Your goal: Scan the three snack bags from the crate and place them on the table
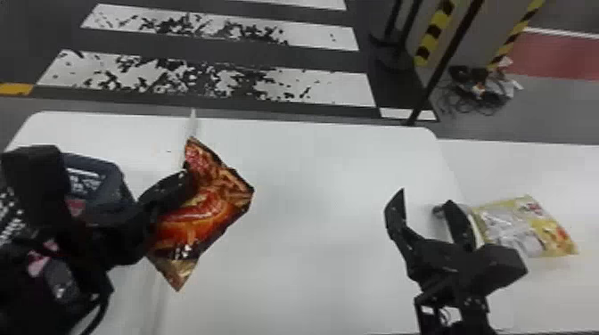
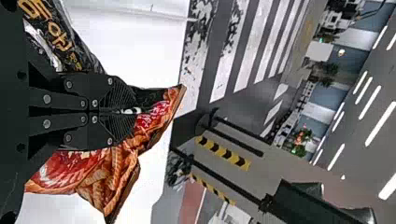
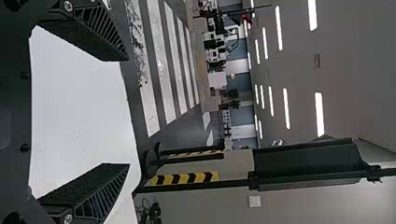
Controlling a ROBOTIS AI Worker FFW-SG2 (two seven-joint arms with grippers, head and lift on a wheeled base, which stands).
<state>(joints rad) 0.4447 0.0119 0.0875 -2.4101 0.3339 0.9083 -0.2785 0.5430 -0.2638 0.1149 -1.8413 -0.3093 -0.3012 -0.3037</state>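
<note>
In the head view, the black flat-fingered left gripper (image 1: 183, 180) is closed at nine o'clock; the black flat-fingered right gripper (image 1: 425, 198) gapes at three.

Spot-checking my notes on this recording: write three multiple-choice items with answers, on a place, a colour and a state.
1. Where is the yellow bag?
A) In the crate
B) Right of the right end effector
C) Under the left arm

2. Main colour of the bag in the left end effector?
A) Red-orange
B) Green
C) Blue

3. How is the right end effector?
A) Shut on a bag
B) Shut, empty
C) Open, empty

1: B, it lies beyond that end effector's right side in the head view.
2: A, its printed front is mostly red and orange.
3: C, its fingers stand apart with nothing between them.
</note>
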